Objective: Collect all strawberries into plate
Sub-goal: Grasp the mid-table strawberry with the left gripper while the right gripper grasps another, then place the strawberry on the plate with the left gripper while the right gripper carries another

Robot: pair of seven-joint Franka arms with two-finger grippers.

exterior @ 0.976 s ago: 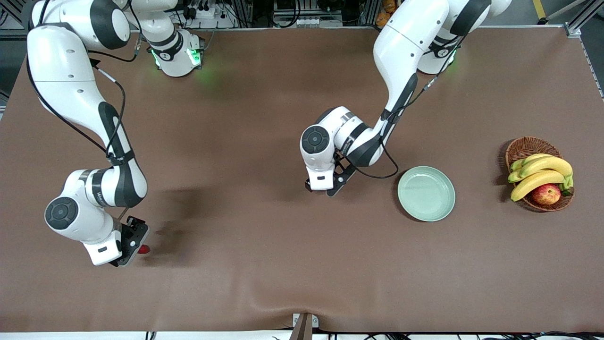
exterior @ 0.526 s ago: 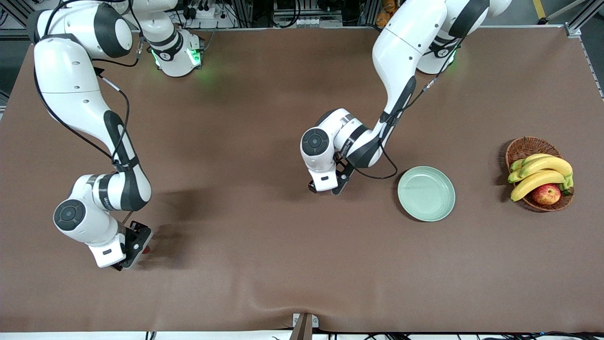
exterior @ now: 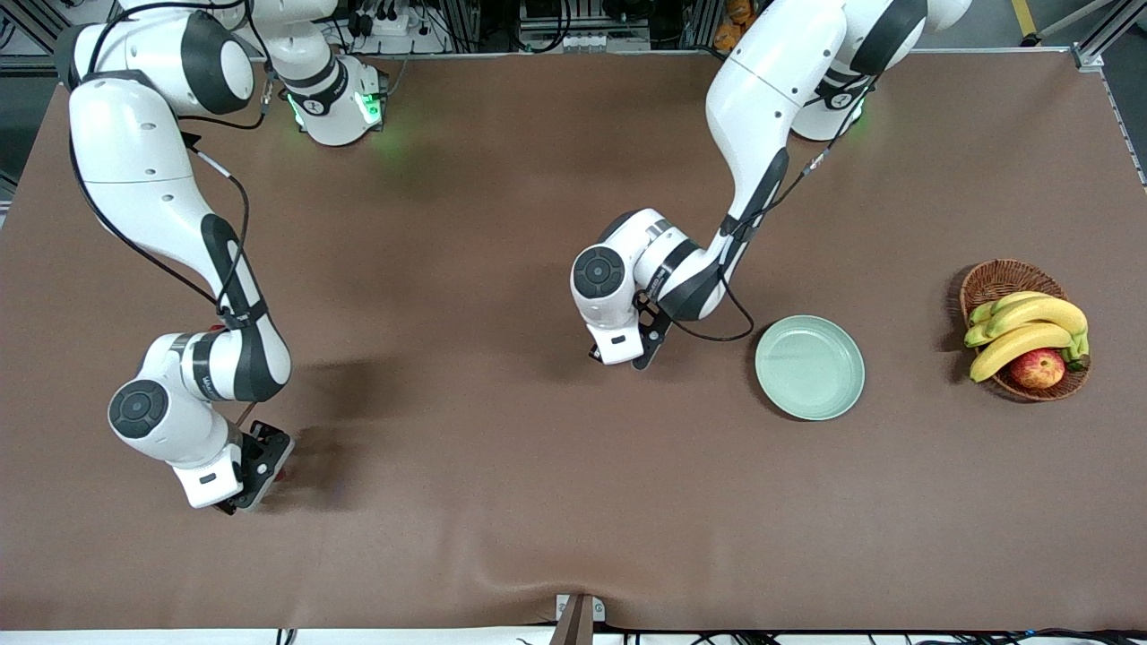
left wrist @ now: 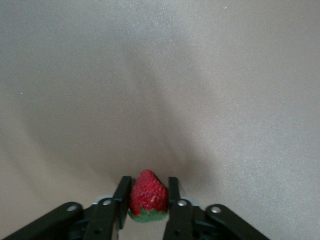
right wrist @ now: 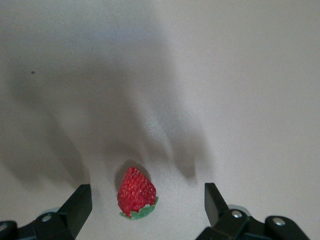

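Strawberry (left wrist: 148, 197) now pinched by L gripper (left wrist: 148, 205), R gripper (right wrist: 145, 210) stays open

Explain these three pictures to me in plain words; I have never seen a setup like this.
Two white robot arms stand at a brown table, each ending in a two-finger gripper. The wide picture comes from a high camera facing them; the two close-ups come from cameras on the arms' wrists.

The left gripper, low over the middle of the table, is shut on a strawberry pinched between its fingers. The right gripper, low at the right arm's end, is open, its fingers either side of another strawberry lying on the table.

On the table beside the left gripper sits a pale green plate, with nothing in it. Toward the left arm's end is a wicker basket holding bananas and an apple.
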